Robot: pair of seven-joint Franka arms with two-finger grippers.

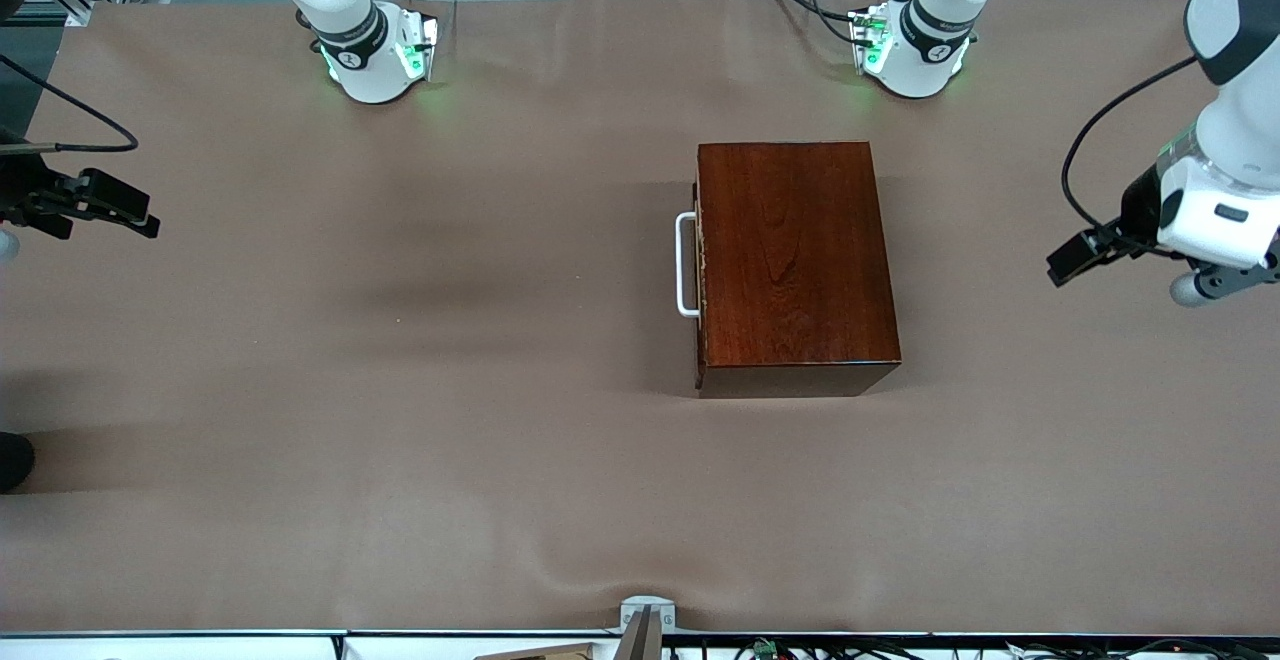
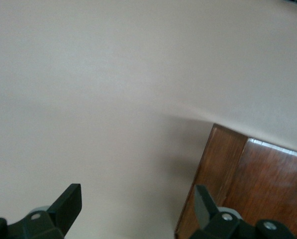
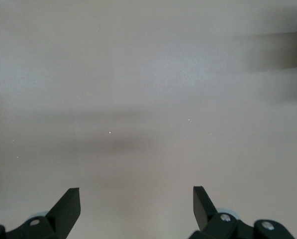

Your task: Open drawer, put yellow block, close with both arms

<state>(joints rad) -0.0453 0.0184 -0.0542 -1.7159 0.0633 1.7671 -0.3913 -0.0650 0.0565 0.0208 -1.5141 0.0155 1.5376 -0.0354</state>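
The dark mahogany box (image 1: 795, 260) stands mid-table, toward the left arm's end. Its drawer is shut, and only the thin front edge (image 1: 700, 270) and the white bar handle (image 1: 686, 265) show, facing the right arm's end. No yellow block shows in any view. My left gripper (image 1: 1068, 265) is open and empty, up over the cloth at the left arm's end of the table. Its wrist view (image 2: 137, 204) shows a corner of the box (image 2: 257, 184). My right gripper (image 1: 125, 212) is open and empty over the right arm's end, and its wrist view (image 3: 137, 204) shows bare cloth and part of a round black object at the right edge.
A brown cloth (image 1: 400, 390) covers the whole table. The two arm bases (image 1: 375, 50) (image 1: 915, 45) stand along the edge farthest from the camera. A small grey mount (image 1: 645, 620) sits at the nearest edge.
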